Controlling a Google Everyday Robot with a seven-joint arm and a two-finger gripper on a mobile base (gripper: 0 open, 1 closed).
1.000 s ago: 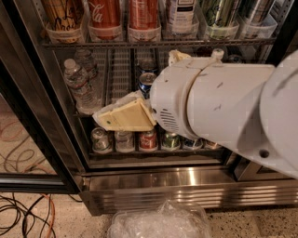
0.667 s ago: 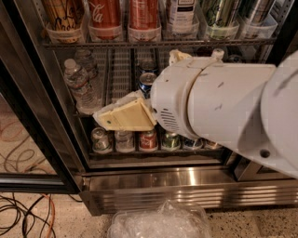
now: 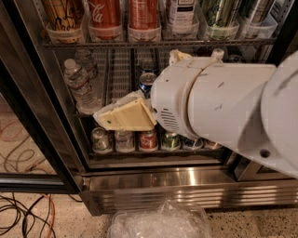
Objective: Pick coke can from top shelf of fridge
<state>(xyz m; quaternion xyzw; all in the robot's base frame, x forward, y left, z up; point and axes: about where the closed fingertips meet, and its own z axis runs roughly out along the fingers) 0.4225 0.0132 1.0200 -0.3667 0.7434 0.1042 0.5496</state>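
Gripper (image 3: 122,116): cream wedge at the end of the white arm (image 3: 219,102), in front of the middle rack, just right of the water bottles (image 3: 81,83).
Grip state: open, holding nothing.
Coke can (image 3: 104,15): upright in a clear lane tray on the top shelf (image 3: 153,42), second lane from the left, above the gripper and apart from it.
Fridge (image 3: 186,188): steel louvred base at the bottom.

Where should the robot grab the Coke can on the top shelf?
Probably the coke can by its bare side above the clear tray lip, coming from the front: it stands upright with cans close on both sides. The gripper hangs lower, near the water bottles.
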